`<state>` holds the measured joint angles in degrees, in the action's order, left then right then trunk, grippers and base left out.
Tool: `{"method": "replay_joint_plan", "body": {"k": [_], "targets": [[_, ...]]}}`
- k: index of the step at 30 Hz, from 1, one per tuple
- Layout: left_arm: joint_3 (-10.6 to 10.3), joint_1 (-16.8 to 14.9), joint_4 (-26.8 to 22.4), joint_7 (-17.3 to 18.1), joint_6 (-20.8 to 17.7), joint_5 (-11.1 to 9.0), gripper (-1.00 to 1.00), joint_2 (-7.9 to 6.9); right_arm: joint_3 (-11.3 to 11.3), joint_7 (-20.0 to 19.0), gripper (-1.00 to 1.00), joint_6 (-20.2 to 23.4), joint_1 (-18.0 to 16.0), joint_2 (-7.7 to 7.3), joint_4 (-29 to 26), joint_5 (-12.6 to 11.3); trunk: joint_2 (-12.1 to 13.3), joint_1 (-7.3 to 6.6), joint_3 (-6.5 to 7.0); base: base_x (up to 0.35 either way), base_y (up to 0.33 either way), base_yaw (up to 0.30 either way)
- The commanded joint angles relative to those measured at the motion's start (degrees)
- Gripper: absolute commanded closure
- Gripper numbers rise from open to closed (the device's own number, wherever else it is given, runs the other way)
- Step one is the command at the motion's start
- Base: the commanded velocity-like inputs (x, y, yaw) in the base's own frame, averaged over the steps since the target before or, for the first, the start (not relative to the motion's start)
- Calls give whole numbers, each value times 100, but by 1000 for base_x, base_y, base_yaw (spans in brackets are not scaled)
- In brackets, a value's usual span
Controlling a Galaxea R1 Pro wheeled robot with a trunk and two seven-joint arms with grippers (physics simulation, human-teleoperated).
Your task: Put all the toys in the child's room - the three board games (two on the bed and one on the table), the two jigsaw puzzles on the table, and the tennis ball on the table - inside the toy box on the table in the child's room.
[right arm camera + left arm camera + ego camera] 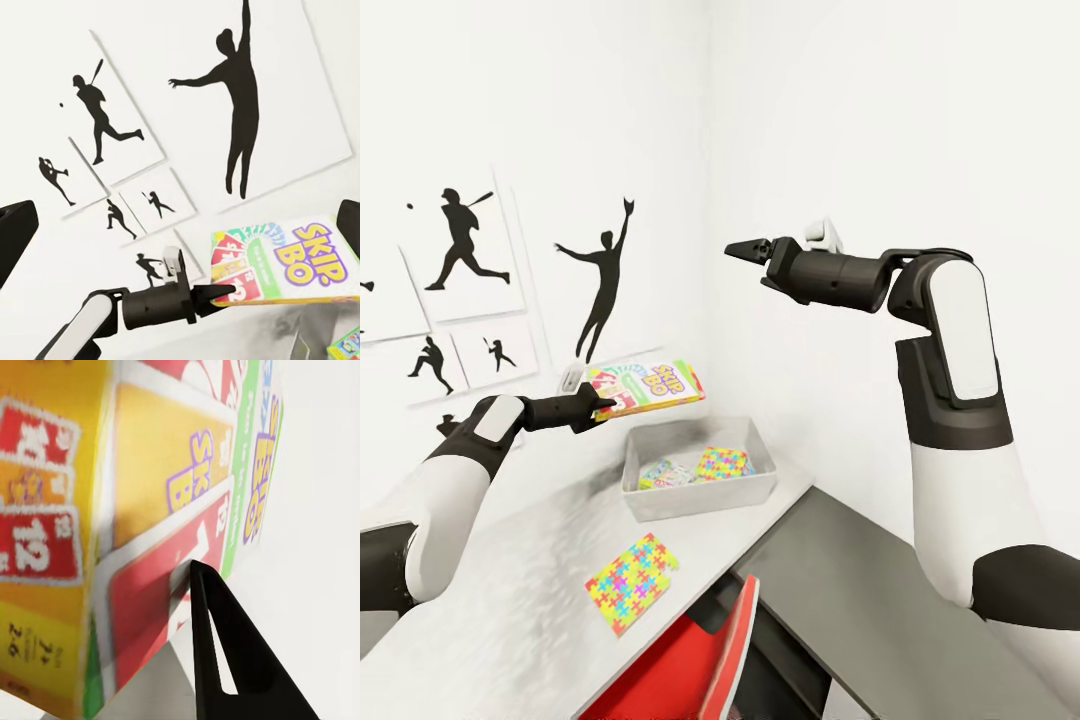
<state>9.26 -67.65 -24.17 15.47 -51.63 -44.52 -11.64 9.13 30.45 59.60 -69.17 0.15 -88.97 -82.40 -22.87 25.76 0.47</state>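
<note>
Your left gripper [598,404], centre-left, grasps the Skip-Bo game [648,386] above the grey bin [700,492]; your right gripper [740,250], upper centre, looks wide open, empty.

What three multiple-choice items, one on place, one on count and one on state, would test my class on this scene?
1. Where is the orange-green Skip-Bo game box?
A. Held above the pale grey toy box
B. On the floor
C. Under the desk

2. How many multicolour puzzle squares lie on the bare pale desk top?
A. Three
B. None
C. One

3. What is the right pincer doing?
A. Holding a ball
B. Raised with nothing in it
C. Resting in the toy box

Answers:
1 A, the left pincer grips it by one end over the bin.
2 C, one puzzle square.
3 B, it points at the wall.
</note>
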Motion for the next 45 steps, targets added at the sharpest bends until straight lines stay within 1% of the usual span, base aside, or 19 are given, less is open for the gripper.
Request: {"method": "replay_joint_plan", "body": {"k": [1,6,16,34,39,45], "targets": [[39,-3,1,42,-31,49,100,4,-4,59,-100,8,1,2,-1,-52,-5,2,-12,0,0,-70],[34,-3,0,63,-31,49,100,4,-7,62,-100,-3,7,2,2,-45,-5,2,-52,0,0,-109],[32,-3,-6,86,-31,49,100,0,-4,66,-100,-26,8,2,4,-28,-5,2,-87,0,0,-23],[36,-3,-40,112,-26,40,100,7,-3,66,-100,-7,9,2,82,-22,-5,2,-251,0,0,0],[33,-3,-52,111,-23,40,100,24,-3,66,-100,-4,9,2,103,-22,-5,2,-298,0,0,0],[32,-3,-247,102,-34,32,100,91,-6,66,-100,-1,9,1,108,-22,-5,2,-354,0,0,0]]}}
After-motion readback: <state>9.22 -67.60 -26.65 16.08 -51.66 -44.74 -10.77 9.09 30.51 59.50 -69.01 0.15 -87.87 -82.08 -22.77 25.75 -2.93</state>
